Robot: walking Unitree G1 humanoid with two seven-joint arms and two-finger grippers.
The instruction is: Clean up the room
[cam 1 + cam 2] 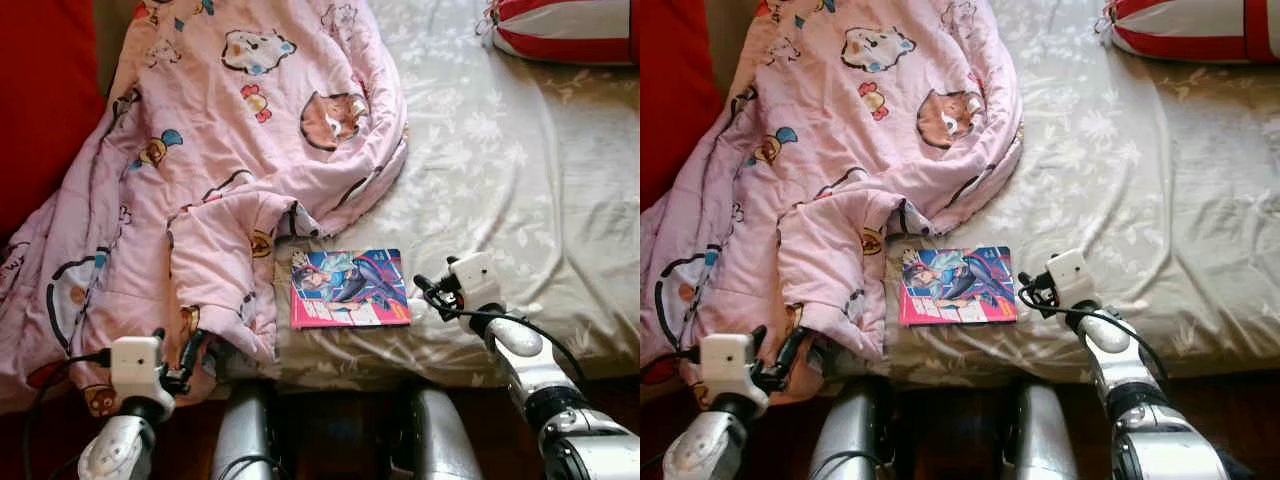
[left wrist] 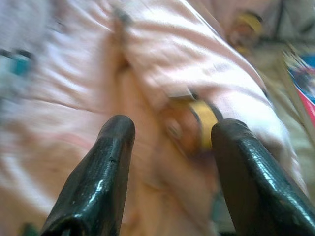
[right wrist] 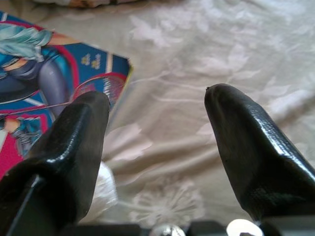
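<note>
A colourful comic book [image 1: 348, 288] lies flat on the grey flowered bed sheet [image 1: 520, 170], close to the bed's front edge. My right gripper [image 1: 428, 290] hovers open just right of it, low over the sheet; in the right wrist view the book's corner [image 3: 44, 93] sits beside one finger. A crumpled pink cartoon blanket [image 1: 220, 150] covers the bed's left half. My left gripper [image 1: 190, 352] is open at the blanket's front hem, pointing into the pink folds [image 2: 187, 59]. Nothing is held by either gripper.
A red and white striped pillow [image 1: 565, 30] lies at the bed's far right corner. A red surface [image 1: 40, 100] stands along the left side. A small white crumpled scrap [image 3: 107, 189] rests on the sheet under the right gripper. My legs [image 1: 250, 430] meet the bed's front edge.
</note>
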